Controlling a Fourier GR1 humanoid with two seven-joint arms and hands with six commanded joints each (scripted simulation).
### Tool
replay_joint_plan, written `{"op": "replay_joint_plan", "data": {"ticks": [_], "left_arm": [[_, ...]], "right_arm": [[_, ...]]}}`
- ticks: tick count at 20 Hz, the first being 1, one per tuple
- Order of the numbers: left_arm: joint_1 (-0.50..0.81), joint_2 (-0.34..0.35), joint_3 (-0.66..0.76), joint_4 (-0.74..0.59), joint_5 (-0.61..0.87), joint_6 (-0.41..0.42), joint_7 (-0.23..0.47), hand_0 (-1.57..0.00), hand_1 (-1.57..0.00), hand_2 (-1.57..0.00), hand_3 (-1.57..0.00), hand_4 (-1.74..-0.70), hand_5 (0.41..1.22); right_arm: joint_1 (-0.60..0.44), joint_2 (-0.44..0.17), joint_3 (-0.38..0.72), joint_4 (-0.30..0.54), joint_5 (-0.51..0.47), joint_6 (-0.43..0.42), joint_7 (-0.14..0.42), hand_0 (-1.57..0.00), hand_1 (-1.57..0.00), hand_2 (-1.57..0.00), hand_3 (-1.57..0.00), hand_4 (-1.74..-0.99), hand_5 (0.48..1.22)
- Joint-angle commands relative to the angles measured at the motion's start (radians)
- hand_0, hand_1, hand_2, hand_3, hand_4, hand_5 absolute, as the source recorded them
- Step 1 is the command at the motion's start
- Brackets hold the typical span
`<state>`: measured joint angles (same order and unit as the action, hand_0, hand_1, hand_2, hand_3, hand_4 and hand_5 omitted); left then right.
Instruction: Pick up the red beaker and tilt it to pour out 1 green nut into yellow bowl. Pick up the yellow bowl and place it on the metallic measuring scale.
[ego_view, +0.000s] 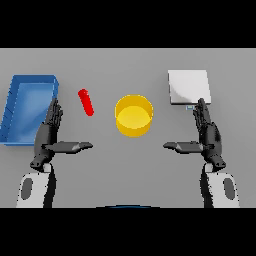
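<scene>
1. Table: grey surface, carries every item listed below.
2. Blue tray: rectangular, raised walls, at the far left of the table; its right wall lies just beside the left hand's fingertips.
3. Metallic measuring scale: flat, pale square plate at the upper right, with a small panel at its near edge; the right hand's fingertips reach just past that edge.
4. Yellow bowl: round, upright, near the table's centre, between the two hands and farther away than both. Nothing shows inside it. It stands apart from the scale.
5. Left hand: low on the left side, fingers straight and pressed together, pointing away from the robot; thumb stretched out sideways toward the centre. It holds nothing.
6. Right hand: low on the right side, mirroring the left; fingers straight and together, thumb stretched toward the centre. It holds nothing.
7. Red beaker: small, slender, standing upright, between the tray and the bowl, touching neither; near the left hand's fingertips but apart from them.
</scene>
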<state>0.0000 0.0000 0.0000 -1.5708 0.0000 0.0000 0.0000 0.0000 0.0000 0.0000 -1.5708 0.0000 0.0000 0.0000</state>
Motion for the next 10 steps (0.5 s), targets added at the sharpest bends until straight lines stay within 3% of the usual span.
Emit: {"op": "replay_joint_plan", "data": {"ticks": [1, 6, 7, 8, 10], "left_arm": [[-0.001, -0.001, -0.001, 0.000, -0.001, 0.002, 0.001, 0.00, 0.00, 0.00, 0.00, -1.14, 0.660], [0.003, -0.015, -0.016, -0.005, -0.012, 0.006, -0.004, 0.00, 0.00, 0.00, 0.00, -1.14, 0.660], [0.041, 0.016, -0.056, -0.063, -0.064, -0.001, -0.023, 0.00, 0.00, 0.00, 0.00, -1.14, 0.660], [0.072, 0.035, -0.084, -0.110, -0.099, -0.005, -0.025, 0.00, 0.00, 0.00, 0.00, -1.14, 0.660], [0.112, 0.047, -0.127, -0.173, -0.146, -0.008, 0.002, 0.00, 0.00, 0.00, 0.00, -1.14, 0.662]], "right_arm": [[-0.002, 0.002, 0.001, 0.001, 0.001, -0.002, 0.001, 0.00, 0.00, 0.00, 0.00, -1.071, 0.578], [-0.011, 0.025, 0.018, 0.000, 0.017, -0.017, 0.000, 0.00, 0.00, 0.00, 0.00, -1.071, 0.578], [0.014, -0.018, 0.063, -0.035, 0.134, -0.049, -0.067, 0.00, 0.00, 0.00, 0.00, -1.071, 0.578], [0.039, -0.034, 0.096, -0.054, 0.206, -0.067, -0.098, 0.00, 0.00, 0.00, 0.00, -1.072, 0.577], [0.053, -0.051, 0.128, -0.087, 0.283, -0.091, -0.091, 0.00, 0.00, 0.00, 0.00, -1.064, 0.577]]}}
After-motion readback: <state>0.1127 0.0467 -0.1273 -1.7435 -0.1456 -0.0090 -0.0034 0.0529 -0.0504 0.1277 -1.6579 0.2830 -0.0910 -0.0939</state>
